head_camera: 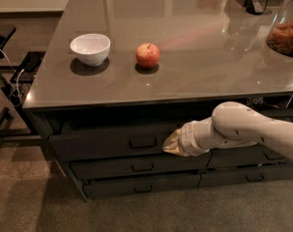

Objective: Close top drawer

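Observation:
The top drawer (102, 141) is the tall dark-grey front just under the counter's edge, with a rectangular loop handle (142, 143) at its middle. It stands slightly out from the cabinet, with a dark gap above it. My gripper (169, 144), a tan tip on the white arm (242, 129) that reaches in from the right, sits against the drawer front just right of the handle.
Two shallower drawers (141, 167) lie below, and a narrower stack (252, 156) is behind my arm. On the grey counter (194, 76) are a white bowl (90, 48), an apple (148, 55) and a jar (285, 30). A black rack (10, 76) stands to the left.

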Motion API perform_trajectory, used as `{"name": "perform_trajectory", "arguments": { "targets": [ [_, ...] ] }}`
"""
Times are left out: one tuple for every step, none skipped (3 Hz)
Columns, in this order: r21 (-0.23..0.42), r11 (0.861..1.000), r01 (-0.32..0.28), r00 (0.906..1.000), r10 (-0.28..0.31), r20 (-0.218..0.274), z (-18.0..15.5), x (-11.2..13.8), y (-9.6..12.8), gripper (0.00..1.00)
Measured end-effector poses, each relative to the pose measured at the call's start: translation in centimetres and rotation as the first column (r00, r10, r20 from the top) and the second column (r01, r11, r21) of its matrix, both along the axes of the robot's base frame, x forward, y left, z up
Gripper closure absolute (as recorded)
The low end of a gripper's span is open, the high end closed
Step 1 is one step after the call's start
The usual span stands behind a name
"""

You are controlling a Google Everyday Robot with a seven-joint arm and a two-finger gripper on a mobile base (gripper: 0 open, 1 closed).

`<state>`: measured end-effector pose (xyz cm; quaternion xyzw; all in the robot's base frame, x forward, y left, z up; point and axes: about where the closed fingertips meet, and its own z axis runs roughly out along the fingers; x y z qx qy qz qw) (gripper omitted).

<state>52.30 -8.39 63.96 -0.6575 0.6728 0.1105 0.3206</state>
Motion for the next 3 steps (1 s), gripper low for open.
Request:
{"name": "perform_trajectory", "arguments": {
  "targets": [
    [0.000, 1.000, 0.000, 1.0000, 0.000, 0.000, 0.00, 0.00, 0.00, 0.16],
    [0.000, 1.000, 0.000, 1.0000, 0.000, 0.000, 0.00, 0.00, 0.01, 0.00],
    [0.000, 1.000, 0.000, 1.0000, 0.000, 0.000, 0.00, 0.00, 0.01, 0.00]
  ]
}}
